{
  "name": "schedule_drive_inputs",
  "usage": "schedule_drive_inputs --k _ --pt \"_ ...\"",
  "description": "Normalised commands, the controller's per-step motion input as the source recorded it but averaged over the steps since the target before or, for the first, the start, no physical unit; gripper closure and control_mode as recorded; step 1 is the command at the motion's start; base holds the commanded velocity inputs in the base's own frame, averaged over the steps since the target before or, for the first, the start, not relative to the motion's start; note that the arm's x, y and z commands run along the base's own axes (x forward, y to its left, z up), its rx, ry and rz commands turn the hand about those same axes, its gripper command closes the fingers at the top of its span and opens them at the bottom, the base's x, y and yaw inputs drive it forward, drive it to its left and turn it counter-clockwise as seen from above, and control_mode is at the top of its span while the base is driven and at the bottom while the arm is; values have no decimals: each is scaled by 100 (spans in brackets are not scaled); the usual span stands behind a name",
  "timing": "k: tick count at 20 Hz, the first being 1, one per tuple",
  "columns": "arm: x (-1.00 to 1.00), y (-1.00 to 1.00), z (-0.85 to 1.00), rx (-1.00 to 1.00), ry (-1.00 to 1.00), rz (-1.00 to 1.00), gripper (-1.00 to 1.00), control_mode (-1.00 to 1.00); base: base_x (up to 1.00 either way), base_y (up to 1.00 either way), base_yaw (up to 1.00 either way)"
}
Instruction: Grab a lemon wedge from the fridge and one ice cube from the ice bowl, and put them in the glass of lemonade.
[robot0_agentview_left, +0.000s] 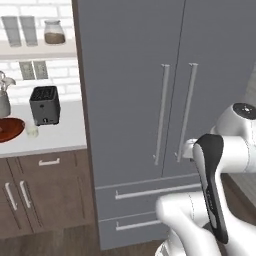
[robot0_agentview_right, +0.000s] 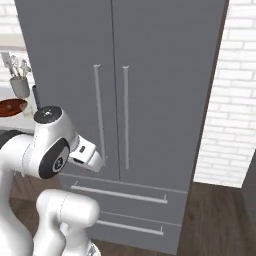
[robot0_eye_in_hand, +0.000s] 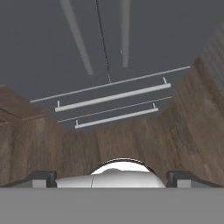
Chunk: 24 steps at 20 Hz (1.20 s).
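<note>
Grey and shut tight, the fridge (robot0_agentview_left: 135, 90) fills the middle, both doors closed, so the lemon wedge is hidden inside if it is there at all. Off to the left on the white counter (robot0_agentview_left: 60, 137) sit the ice bowl (robot0_agentview_left: 9, 129) and, just beside it, the glass of lemonade (robot0_agentview_left: 32, 131), near the black toaster (robot0_agentview_left: 45, 105). The gripper (robot0_eye_in_hand: 112, 179) points down at the drawers, jaws spread wide, holding nothing. Judging by this, every step remains.
</note>
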Motion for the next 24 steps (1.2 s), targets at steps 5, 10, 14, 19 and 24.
schedule_drive_inputs --k 5,10,14,19,24 --pt "0 0 0 0 0 0 -100 100 -75 -11 6" --pt "0 0 0 0 0 0 -100 100 -10 0 2" --pt "0 0 0 0 0 0 -100 100 20 -6 5" --pt "0 0 0 0 0 0 -100 100 42 0 0" --pt "0 0 0 0 0 0 -100 100 31 -2 0"
